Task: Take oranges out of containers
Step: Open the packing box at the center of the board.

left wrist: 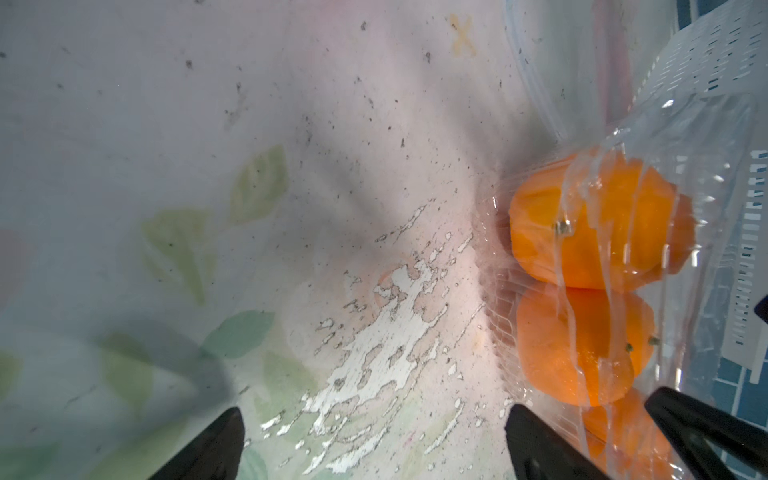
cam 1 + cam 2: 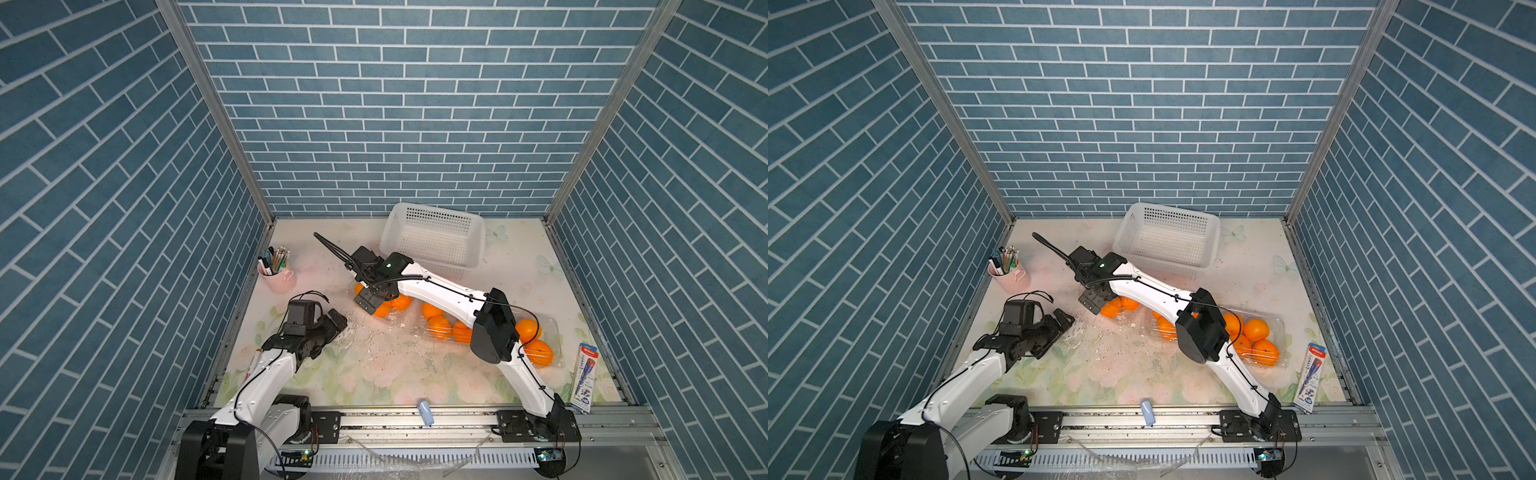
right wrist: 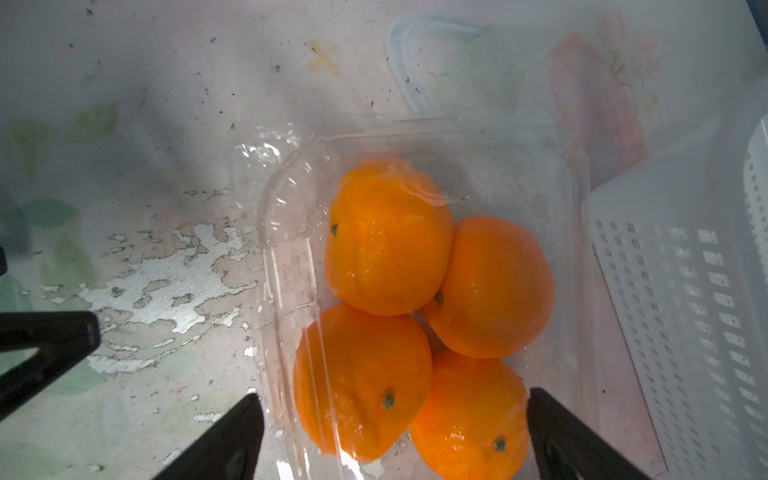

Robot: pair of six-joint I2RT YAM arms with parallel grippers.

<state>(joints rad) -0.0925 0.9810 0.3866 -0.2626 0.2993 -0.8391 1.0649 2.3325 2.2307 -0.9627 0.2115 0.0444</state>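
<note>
Several oranges [image 3: 386, 241] lie in a clear container [image 3: 282, 257] right under my right gripper [image 3: 395, 436]. It is open, with one finger on either side of the nearest fruit and touching nothing. In both top views this gripper [image 2: 376, 299] hangs over the leftmost container [image 2: 1121, 309]. My left gripper [image 1: 376, 449] is open over bare table, to the left of that container [image 1: 706, 199]; in a top view it [image 2: 337, 322] sits low. Two more containers [image 2: 440, 330] [image 2: 540, 347] with oranges [image 2: 528, 328] lie to the right, partly hidden by the right arm.
A white perforated basket [image 2: 428, 226] stands behind the containers, close to the right gripper. A pink cup of pens [image 2: 279, 277] is at the back left. A pen package [image 2: 584, 376] lies along the right edge. A small pale blue object [image 2: 424, 411] rests on the front rail.
</note>
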